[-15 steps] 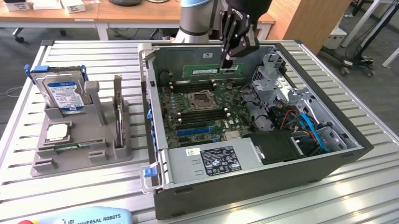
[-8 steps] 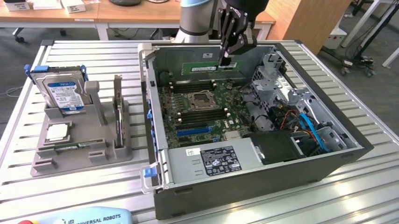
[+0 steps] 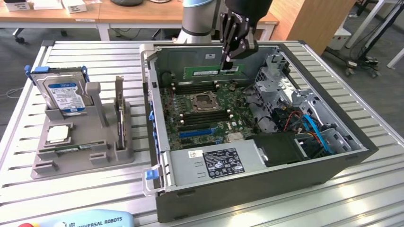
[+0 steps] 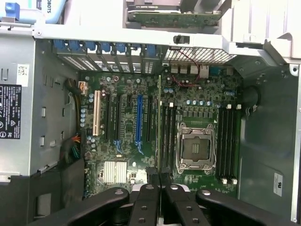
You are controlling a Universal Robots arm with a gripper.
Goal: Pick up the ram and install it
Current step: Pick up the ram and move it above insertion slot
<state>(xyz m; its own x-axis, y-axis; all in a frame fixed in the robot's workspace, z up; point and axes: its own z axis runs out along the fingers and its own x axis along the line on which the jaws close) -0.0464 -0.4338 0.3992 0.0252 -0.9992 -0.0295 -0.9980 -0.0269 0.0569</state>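
Over the middle of the open computer case (image 3: 252,189), the fingers (image 3: 226,64) are pinching the ram (image 3: 205,72) by its upper edge, near the end toward the exterior view's right. The jaws are closed tight on the board. The ram is a long green stick held on edge, level, with its length running left to right in the exterior view. It hangs inside the case opening, well away from the far wall and above the board beside the near bank of memory slots (image 3: 189,86). I cannot tell whether its lower edge touches anything.

In the wrist view the ram (image 4: 160,122) appears edge-on as a thin line running out from between the fingers (image 4: 152,188). It lies just beside the black memory slots (image 4: 168,134) next to the processor socket (image 4: 195,149), and between them and the blue expansion slot (image 4: 138,117).

The motherboard (image 3: 189,124) lies flat in the case, with the socket (image 3: 203,101) near its middle and the power supply (image 3: 215,163) at the near side.

On the exterior view's left, well apart from the case, a grey holder (image 3: 94,158) stands on the slatted desk (image 3: 353,198). It carries an upright hard drive (image 3: 63,92) with a blue label and a square silver processor chip (image 3: 58,134) lying flat, nearer than the drive.
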